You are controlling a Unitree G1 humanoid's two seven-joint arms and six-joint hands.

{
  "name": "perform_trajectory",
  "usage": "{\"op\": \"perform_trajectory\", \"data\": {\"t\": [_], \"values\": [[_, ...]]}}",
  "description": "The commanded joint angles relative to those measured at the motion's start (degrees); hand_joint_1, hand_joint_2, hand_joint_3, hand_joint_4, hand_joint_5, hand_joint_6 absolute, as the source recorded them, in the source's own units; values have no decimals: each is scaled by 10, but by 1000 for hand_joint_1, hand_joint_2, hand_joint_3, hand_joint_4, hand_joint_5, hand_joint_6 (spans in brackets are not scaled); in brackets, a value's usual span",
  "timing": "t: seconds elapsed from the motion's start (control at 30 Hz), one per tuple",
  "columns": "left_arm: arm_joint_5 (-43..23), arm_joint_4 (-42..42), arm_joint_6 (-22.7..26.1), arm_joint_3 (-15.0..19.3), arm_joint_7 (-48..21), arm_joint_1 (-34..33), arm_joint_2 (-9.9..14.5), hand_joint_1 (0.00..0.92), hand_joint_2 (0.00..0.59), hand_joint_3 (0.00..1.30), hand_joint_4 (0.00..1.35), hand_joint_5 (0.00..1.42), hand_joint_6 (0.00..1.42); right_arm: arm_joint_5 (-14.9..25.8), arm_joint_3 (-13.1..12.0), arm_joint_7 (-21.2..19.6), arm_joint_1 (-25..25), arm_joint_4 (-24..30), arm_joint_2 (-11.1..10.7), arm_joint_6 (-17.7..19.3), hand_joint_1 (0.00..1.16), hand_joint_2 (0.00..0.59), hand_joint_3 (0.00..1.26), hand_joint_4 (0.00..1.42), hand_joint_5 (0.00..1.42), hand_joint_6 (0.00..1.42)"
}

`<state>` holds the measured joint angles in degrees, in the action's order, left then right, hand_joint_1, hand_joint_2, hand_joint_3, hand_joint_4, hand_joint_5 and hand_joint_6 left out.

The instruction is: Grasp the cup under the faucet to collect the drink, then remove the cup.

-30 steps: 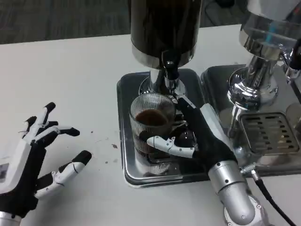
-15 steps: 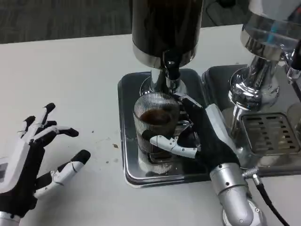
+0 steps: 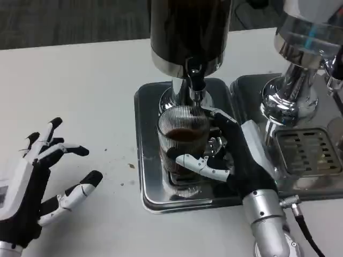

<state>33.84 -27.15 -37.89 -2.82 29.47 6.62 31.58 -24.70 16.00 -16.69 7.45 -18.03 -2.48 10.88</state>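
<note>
A ribbed glass cup (image 3: 182,140) holding dark drink stands on the steel drip tray (image 3: 147,160), just below and in front of the black faucet (image 3: 195,77) of the dark dispenser (image 3: 188,32). My right hand (image 3: 236,158) wraps the cup from its right side, thumb across the front and fingers behind it. My left hand (image 3: 37,182) hovers over the white table at the far left with its fingers spread and nothing in it.
A second chrome dispenser (image 3: 300,69) with its own grated drip tray (image 3: 308,152) stands at the right, close to my right forearm. A black cable (image 3: 308,235) runs along the table by that arm. Small dark specks (image 3: 130,166) lie left of the tray.
The cup and my right hand have shifted slightly right and toward me on the tray. The left hand has barely moved.
</note>
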Motion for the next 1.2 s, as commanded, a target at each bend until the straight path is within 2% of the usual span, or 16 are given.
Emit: {"op": "perform_trajectory", "data": {"t": [0.03, 0.4, 0.67, 1.2], "values": [[-7, 4, 0, 4, -9, 3, 3, 106, 171, 493, 40, 212, 38, 1, -6, -23, -6, 1, 6, 30, 934, 153, 381, 511, 817, 1188], [-7, 1, -3, 3, -14, 0, 3, 106, 171, 488, 40, 212, 38, -5, -6, -42, -10, -12, 9, 43, 946, 156, 439, 575, 888, 1283], [-7, 1, -3, 4, -15, 1, 3, 106, 171, 485, 40, 212, 38, -6, -8, -45, -12, -11, 9, 48, 947, 156, 446, 575, 890, 1294], [-6, -4, -10, -1, -21, -8, 5, 106, 171, 478, 40, 212, 38, -35, -10, -87, -23, 0, 0, 78, 951, 148, 473, 593, 918, 1339]]}}
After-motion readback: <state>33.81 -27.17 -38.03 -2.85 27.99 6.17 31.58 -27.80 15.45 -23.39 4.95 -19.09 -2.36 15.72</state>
